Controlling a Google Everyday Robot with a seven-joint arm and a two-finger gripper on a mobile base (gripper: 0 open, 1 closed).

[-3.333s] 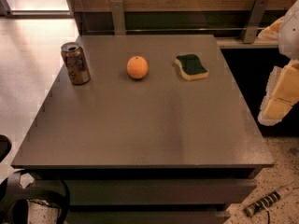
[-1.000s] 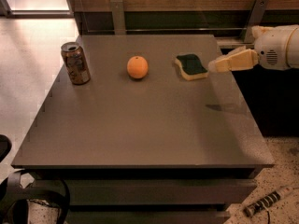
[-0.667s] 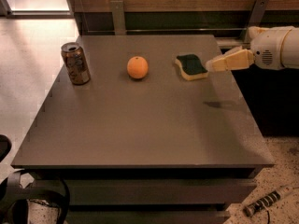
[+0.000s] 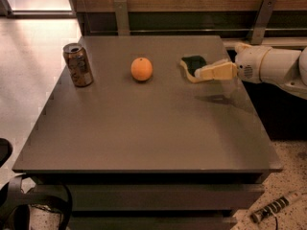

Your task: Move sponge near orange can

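You face dark grey square table [image 4: 144,128] with flat matte top. Landmark: round orange fruit [image 4: 141,69], on far half of top, near middle. Left of fruit, well apart, by left edge: orange can [image 4: 78,64], upright. Right of fruit, apart: sponge [image 4: 193,62], lying flat, green side up, pale wavy edge showing. Gripper [image 4: 199,74] comes in from right, above top, at sponge's right side; contact unclear.

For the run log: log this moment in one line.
tool: at sponge, back right of table | sponge: on table | orange can: upright, back left | orange: between can and sponge
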